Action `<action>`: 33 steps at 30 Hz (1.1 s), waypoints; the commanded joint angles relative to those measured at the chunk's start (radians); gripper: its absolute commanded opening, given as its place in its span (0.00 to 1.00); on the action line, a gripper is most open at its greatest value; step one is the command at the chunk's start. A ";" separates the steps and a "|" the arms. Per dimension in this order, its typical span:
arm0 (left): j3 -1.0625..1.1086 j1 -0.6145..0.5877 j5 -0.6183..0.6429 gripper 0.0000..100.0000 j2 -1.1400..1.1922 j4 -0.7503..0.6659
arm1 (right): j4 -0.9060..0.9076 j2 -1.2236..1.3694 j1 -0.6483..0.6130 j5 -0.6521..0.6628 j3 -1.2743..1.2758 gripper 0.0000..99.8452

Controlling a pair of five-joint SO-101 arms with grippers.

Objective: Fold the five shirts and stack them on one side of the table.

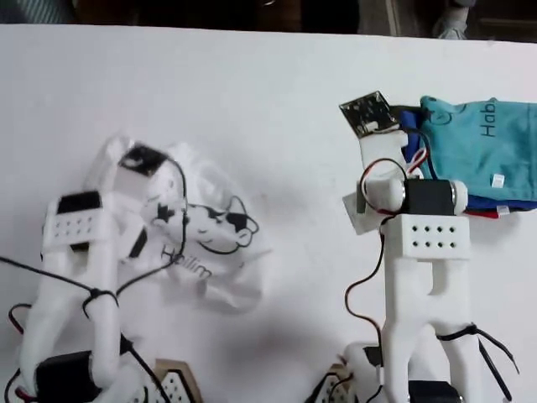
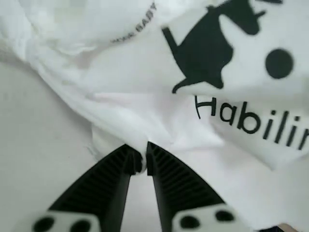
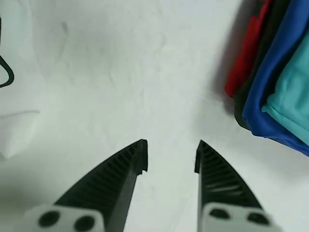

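Observation:
A crumpled white shirt (image 1: 205, 239) with a black cartoon print and lettering lies on the left half of the white table (image 1: 268, 75). My left gripper (image 2: 143, 158) is shut on a fold of this white shirt (image 2: 145, 111), the fabric pinched between its black fingertips. At the right edge sits a stack of folded shirts (image 1: 478, 147): teal on top, then blue, black and red beneath. My right gripper (image 3: 171, 157) hangs open over bare table, close beside the stack (image 3: 275, 77), with nothing between its fingers.
The left arm (image 1: 75, 252) stands over the white shirt's near-left part, and the right arm (image 1: 424, 252) rises just in front of the stack. Loose cables hang off both arms. The table's far edge (image 1: 268, 29) meets a dark background.

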 commanded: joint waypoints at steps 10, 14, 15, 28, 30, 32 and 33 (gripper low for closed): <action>-0.503 -0.029 0.026 0.03 -0.043 0.505 | -0.079 0.027 -0.131 -0.296 -0.161 0.16; -0.398 -0.071 -0.015 0.03 -0.051 0.494 | -0.071 0.232 -0.288 -0.301 -0.359 0.16; -0.371 -0.080 -0.031 0.03 -0.051 0.493 | -0.071 0.298 -0.318 -0.302 -0.419 0.16; -0.176 -0.394 -0.144 0.03 -0.051 0.381 | -0.028 1.033 -0.596 -0.304 -1.102 0.17; -0.160 -0.410 -0.144 0.03 -0.051 0.381 | -0.028 1.124 -0.633 -0.305 -1.162 0.17; -0.148 -0.414 -0.144 0.03 -0.051 0.381 | -0.030 1.211 -0.662 -0.305 -1.220 0.19; -0.142 -0.414 -0.144 0.03 -0.051 0.381 | -0.030 1.250 -0.674 -0.305 -1.249 0.21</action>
